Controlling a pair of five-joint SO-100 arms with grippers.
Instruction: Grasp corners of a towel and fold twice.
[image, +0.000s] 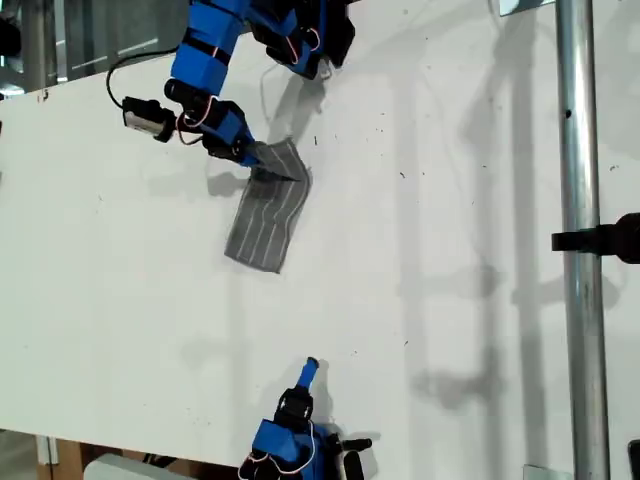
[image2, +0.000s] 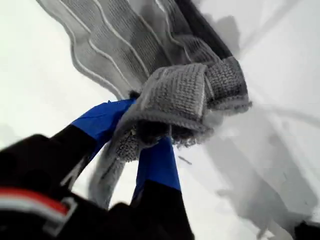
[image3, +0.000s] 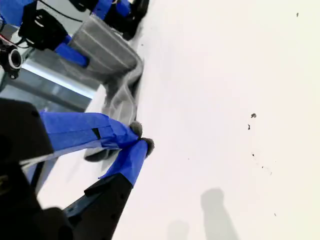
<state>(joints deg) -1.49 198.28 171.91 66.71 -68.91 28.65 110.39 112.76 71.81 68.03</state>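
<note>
Both arms are built of bright blue plastic links joined by black servo blocks, with thin red, white and black wires looped along them. The first gripper (image2: 150, 145) is tipped with blue-taped black fingers. The second gripper (image3: 137, 142) bears the same blue tape, ending in small grey pads.

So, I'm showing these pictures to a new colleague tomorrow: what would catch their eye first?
Probably the grey striped towel on the white table, one end bunched and lifted in my first claw toward the exterior view's upper left. Next, my second claw sits at that view's bottom edge, pinched shut on nothing, well apart from the towel.
</note>
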